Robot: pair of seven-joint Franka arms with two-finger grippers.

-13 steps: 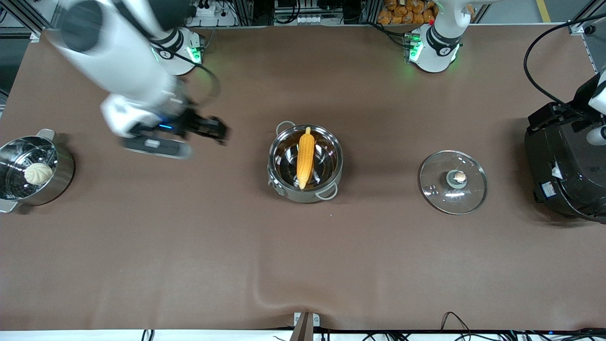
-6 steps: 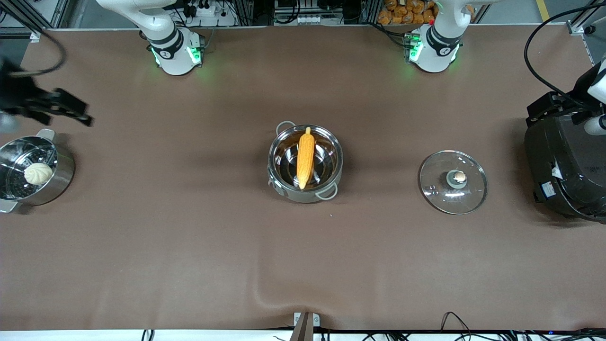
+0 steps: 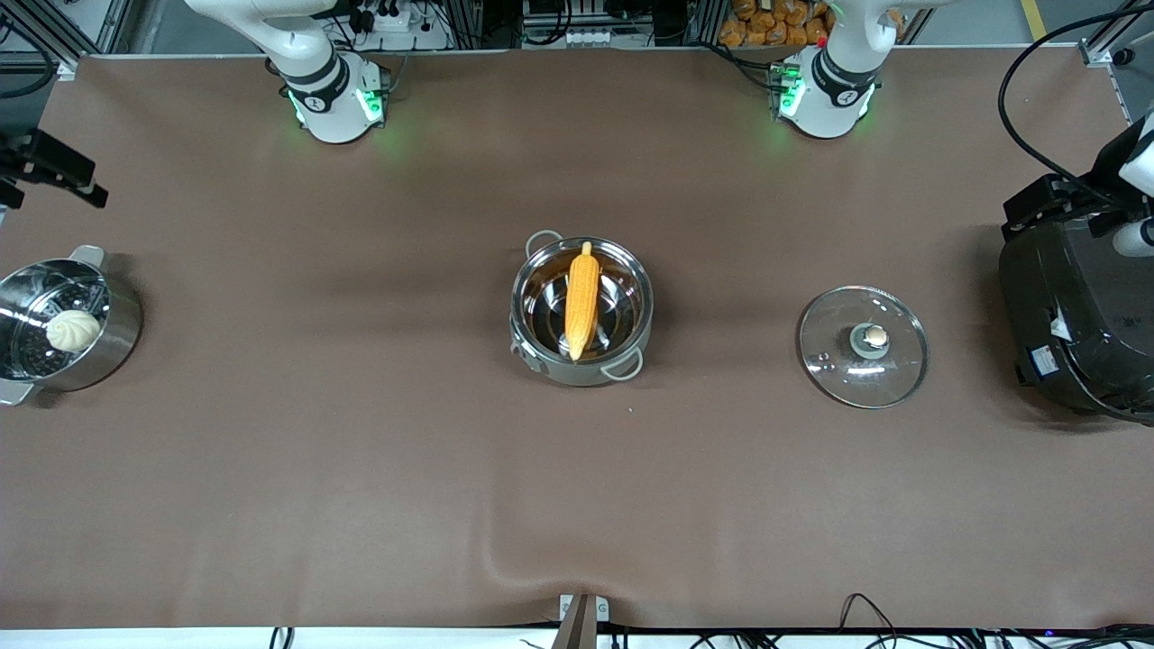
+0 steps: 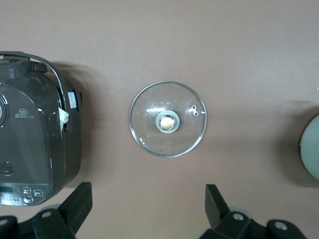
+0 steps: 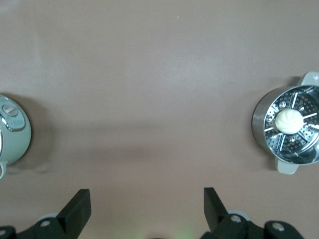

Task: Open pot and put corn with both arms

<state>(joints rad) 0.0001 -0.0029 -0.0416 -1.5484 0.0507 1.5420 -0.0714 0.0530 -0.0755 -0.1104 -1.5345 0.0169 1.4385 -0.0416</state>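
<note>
The steel pot stands open in the middle of the table. The yellow-orange corn lies inside it, its pale stub end on the rim toward the robots' bases. The clear glass lid with its tan knob lies flat on the table toward the left arm's end, and also shows in the left wrist view. My left gripper is open and empty, high above the table beside the lid. My right gripper is open and empty, high above bare table between the pot's edge and the steamer pot.
A steel steamer pot with a white bun stands at the right arm's end, also in the right wrist view. A big black cooker stands at the left arm's end, also in the left wrist view.
My right gripper has swung away from beside the pot toward the right arm's end of the table and risen, now mostly out of the front view. The left arm has barely moved.
</note>
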